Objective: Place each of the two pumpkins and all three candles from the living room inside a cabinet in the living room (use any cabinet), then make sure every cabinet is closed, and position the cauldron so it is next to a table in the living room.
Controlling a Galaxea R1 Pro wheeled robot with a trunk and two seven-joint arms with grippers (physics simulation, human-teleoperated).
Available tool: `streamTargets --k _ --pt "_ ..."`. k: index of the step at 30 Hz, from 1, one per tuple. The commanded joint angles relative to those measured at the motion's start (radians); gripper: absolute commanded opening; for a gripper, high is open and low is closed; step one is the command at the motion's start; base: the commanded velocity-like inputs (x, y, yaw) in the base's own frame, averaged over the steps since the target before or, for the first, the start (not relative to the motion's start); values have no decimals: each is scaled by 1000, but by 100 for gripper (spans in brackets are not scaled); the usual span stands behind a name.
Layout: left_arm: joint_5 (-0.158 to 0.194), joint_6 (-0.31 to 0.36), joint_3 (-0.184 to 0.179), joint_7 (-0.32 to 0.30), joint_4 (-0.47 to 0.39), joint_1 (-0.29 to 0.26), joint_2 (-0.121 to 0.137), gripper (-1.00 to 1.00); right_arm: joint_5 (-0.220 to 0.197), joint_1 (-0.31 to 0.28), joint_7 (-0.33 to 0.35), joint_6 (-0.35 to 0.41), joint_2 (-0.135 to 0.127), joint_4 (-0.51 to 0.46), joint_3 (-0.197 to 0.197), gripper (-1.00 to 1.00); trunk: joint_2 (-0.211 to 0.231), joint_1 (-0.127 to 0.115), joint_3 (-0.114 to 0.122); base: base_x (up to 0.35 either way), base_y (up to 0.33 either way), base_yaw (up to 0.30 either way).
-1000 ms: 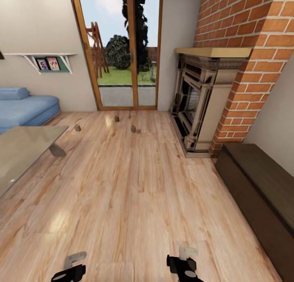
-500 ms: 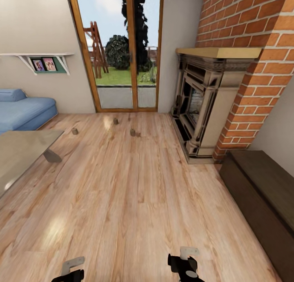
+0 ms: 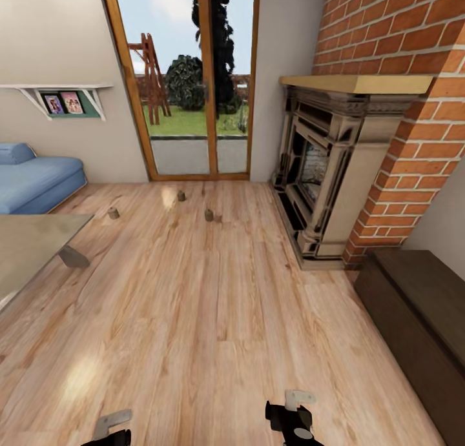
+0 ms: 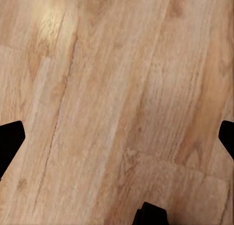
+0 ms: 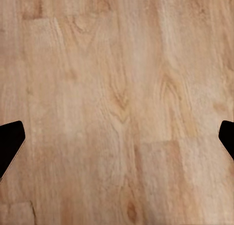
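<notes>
Three tan candles stand on the wooden floor near the glass door: one [image 3: 113, 212] to the left, one [image 3: 181, 195] in the middle, one [image 3: 208, 215] to the right. The grey glossy table [image 3: 29, 239] reaches in from the left edge. The dark-brown cabinet [image 3: 413, 304] runs along the right wall, its fronts shut. My left gripper [image 3: 108, 433] and right gripper [image 3: 294, 421] hang low at the picture's bottom, far from the candles. Both wrist views look down at bare floor, with the left gripper [image 4: 117, 139] and the right gripper [image 5: 117, 139] open and empty. The pumpkins and the cauldron are out of view.
A brick chimney with a stone fireplace [image 3: 323, 168] juts out at the right, just beyond the cabinet. A blue sofa [image 3: 35, 181] sits behind the table at the left, under a wall shelf [image 3: 61, 94]. Open floor lies between me and the candles.
The whole head view has shifted: table and sofa slid left, fireplace and cabinet moved right and down, so the camera has moved. Both grippers sit at about the same place in the picture.
</notes>
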Motion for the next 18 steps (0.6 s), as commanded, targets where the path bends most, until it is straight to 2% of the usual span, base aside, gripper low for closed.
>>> streamTargets --k 1,18 --pt "7 -11 -9 3 0 0 0 100 -10 -1 -4 -4 0 0 9 100 0 1 -1 333 0 0" --pt "8 -21 -9 3 0 2 -7 100 -10 -1 -4 -4 -1 0 9 100 0 1 -1 333 0 0"
